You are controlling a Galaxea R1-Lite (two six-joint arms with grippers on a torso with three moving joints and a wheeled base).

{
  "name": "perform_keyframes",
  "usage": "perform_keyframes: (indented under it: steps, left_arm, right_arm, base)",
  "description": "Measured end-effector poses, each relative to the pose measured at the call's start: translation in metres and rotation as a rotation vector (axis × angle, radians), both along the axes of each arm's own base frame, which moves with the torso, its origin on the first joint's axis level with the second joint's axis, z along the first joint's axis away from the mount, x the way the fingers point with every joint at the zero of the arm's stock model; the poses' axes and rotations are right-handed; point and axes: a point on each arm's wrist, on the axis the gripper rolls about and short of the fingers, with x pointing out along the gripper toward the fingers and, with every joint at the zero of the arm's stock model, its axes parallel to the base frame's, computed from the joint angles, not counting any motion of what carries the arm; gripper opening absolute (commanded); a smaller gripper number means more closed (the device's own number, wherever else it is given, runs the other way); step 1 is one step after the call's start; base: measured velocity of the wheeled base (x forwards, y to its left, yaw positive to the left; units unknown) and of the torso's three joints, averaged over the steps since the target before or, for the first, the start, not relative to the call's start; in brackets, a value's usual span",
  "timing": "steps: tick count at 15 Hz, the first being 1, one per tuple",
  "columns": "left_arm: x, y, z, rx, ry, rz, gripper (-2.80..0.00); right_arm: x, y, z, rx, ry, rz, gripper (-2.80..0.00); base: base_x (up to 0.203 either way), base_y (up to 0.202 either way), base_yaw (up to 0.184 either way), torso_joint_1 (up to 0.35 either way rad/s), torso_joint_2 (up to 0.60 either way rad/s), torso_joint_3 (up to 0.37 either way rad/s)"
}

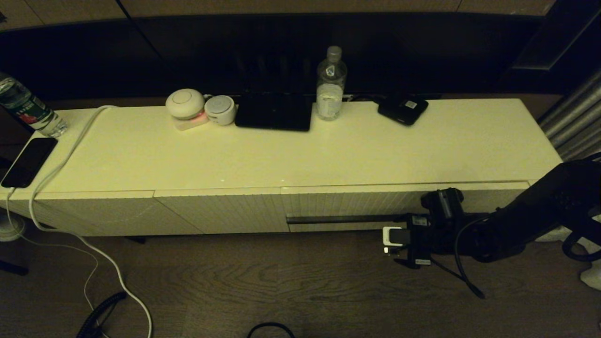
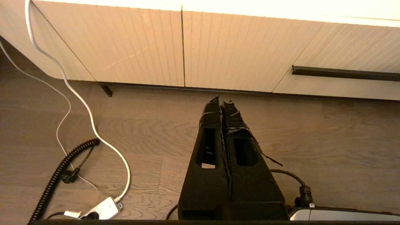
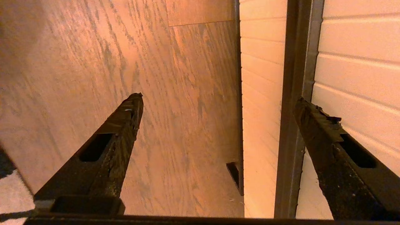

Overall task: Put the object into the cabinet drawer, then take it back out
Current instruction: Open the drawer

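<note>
The cabinet drawer (image 1: 357,204) is closed, its ribbed cream front level with the panels beside it, and its dark handle strip (image 1: 342,219) runs along the lower part. My right gripper (image 1: 399,232) hovers low in front of the strip's right end. It is open wide and holds nothing. In the right wrist view one finger (image 3: 125,125) is over the floor and the other is over the drawer front (image 3: 353,78), with the handle strip (image 3: 295,62) between them. My left gripper (image 2: 222,101) is shut and empty above the floor. Nothing singles out which thing is the object.
On the cabinet top (image 1: 328,155) stand two white round devices (image 1: 185,103), a dark flat slab (image 1: 274,111), a water bottle (image 1: 331,84) and a black pouch (image 1: 403,109). A phone (image 1: 28,162), another bottle (image 1: 28,109) and a white cable (image 1: 61,155) are at the left end. More cables lie on the wooden floor (image 1: 281,281).
</note>
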Motion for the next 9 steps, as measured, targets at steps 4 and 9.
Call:
perform_keyframes:
  steps: [4,9]
  left_arm:
    - [0.000,0.000,0.000,0.000,0.000,0.000,-2.80]
    - [0.000,0.000,0.000,0.000,0.000,0.000,-2.80]
  right_arm:
    - [0.009,-0.002,0.000,0.004,-0.028,-0.012,0.00]
    - [0.017,-0.002,-0.004,0.001,-0.045,-0.025,0.00]
  base:
    - [0.000,0.000,0.000,0.000,0.00,0.000]
    - [0.000,0.000,0.000,0.000,0.00,0.000]
